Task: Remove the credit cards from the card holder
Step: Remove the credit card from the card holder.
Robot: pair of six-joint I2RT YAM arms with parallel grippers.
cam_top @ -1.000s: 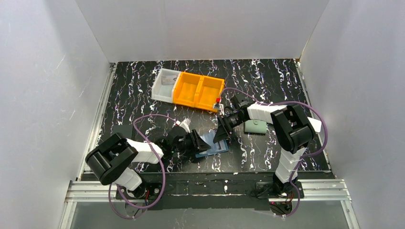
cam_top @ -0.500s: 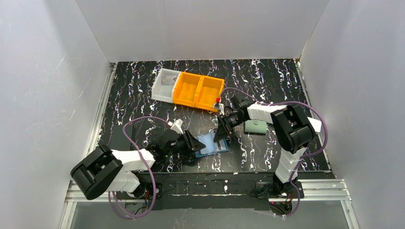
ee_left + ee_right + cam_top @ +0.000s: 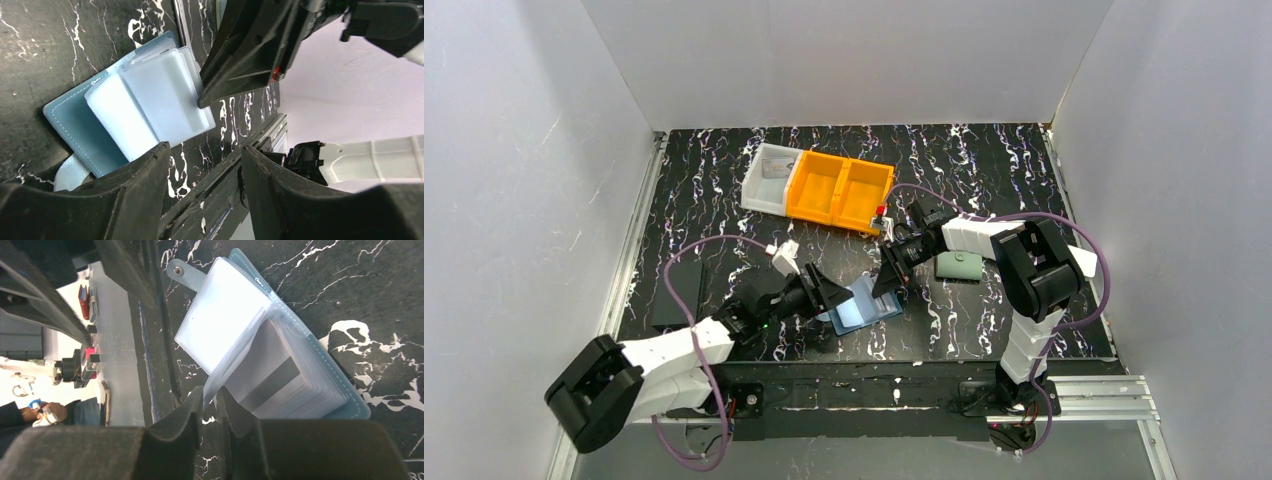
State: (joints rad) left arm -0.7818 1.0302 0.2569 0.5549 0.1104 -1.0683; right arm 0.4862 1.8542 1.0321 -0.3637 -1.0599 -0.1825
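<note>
The blue card holder (image 3: 869, 308) lies open on the table in front of both arms, its snap flap (image 3: 182, 273) spread out. Its clear pockets (image 3: 160, 100) fan up from the cover (image 3: 352, 401). A pale credit card with a dark grey stripe (image 3: 272, 384) shows inside the pocket stack. My right gripper (image 3: 212, 396) is shut on the edge of one clear pocket leaf, lifting it; the same gripper (image 3: 888, 284) stands at the holder's right end. My left gripper (image 3: 205, 150) is open with nothing between its fingers. In the top view, the left gripper (image 3: 829, 294) hovers just left of the holder.
Two orange bins (image 3: 839, 190) and a white bin (image 3: 767, 178) stand at the back. A grey-green wallet (image 3: 960, 266) lies right of the right gripper. The small red-topped item (image 3: 881, 213) by the orange bin is part of my right wrist. A black pad (image 3: 671, 292) lies at the left edge.
My left arm has drawn back toward the near left and its gripper has opened, letting go of the holder. My right gripper has stayed closed on a clear pocket leaf.
</note>
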